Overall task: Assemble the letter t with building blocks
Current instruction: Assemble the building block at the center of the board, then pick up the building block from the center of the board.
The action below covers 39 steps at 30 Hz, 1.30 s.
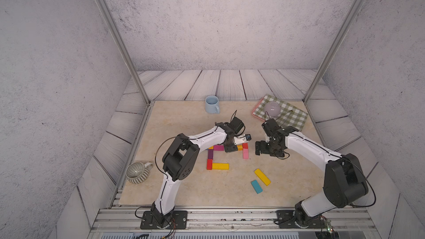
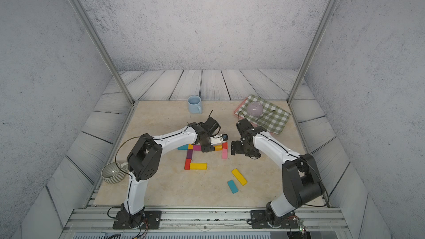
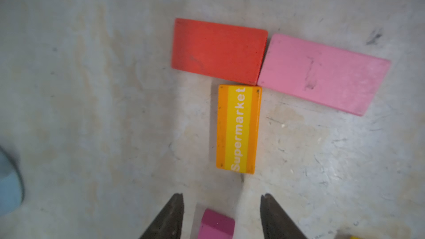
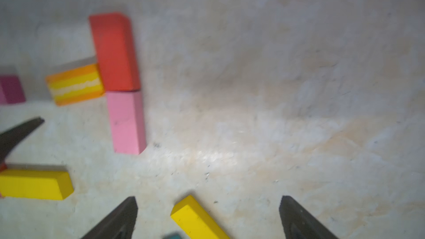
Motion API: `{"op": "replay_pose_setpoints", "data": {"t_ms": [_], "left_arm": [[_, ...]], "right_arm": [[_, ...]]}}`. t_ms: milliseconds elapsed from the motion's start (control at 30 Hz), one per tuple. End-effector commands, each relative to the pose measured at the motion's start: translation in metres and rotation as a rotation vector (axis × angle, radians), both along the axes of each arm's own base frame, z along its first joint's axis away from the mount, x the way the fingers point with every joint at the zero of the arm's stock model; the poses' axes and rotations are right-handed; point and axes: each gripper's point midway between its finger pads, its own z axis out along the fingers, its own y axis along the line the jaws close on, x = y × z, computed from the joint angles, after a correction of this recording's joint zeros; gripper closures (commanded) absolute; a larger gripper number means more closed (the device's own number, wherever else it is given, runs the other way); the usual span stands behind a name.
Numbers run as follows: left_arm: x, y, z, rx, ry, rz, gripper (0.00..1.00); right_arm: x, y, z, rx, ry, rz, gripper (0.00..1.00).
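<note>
Magenta block [image 3: 217, 224] lies free between parted jaws of the left gripper [image 3: 222, 195], apparently extending the row of the orange block [image 3: 238, 129] ahead; right gripper [image 4: 208, 197] gapes empty.

On the beige stone worktop [image 2: 161, 123], a flat red block [image 2: 187, 164] lies touching a long yellow block [image 2: 198, 166]. The left pincer [image 2: 207, 149] hangs over the row of coloured blocks [image 2: 197, 147] beyond them. A loose yellow block [image 2: 239, 176] and a loose teal block [image 2: 232, 186] lie near each other, apart from the rest.
</note>
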Motion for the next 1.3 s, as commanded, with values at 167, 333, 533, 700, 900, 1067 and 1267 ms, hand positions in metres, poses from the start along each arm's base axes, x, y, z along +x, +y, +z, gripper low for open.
{"op": "replay_pose_setpoints", "data": {"t_ms": [167,333,533,700,900,1067,1267], "left_arm": [[0.052,0.044,0.129,-0.365,-0.306,0.467,0.28],[0.058,0.116,0.161,-0.593,-0.247,0.843,0.16],[0.045,0.183,0.143,-0.758,-0.048,1.136,0.01],[0.034,0.201,0.125,-0.731,0.037,1.223,0.01],[0.033,0.194,0.125,-0.741,0.081,1.206,0.01],[0.032,0.196,0.13,-0.752,0.056,1.193,0.01],[0.033,0.197,0.131,-0.752,0.048,1.189,0.01]], "right_arm": [[-0.082,0.029,-0.015,-0.093,0.075,0.174,0.05],[-0.109,0.039,-0.027,-0.011,0.108,0.226,0.12],[-0.133,0.044,-0.042,-0.006,0.171,0.272,0.19],[-0.146,0.048,-0.053,-0.029,0.202,0.287,0.2],[-0.15,0.045,-0.068,-0.055,0.235,0.259,0.23],[-0.15,0.044,-0.076,-0.076,0.254,0.243,0.25],[-0.15,0.039,-0.081,-0.127,0.272,0.245,0.38]]}}
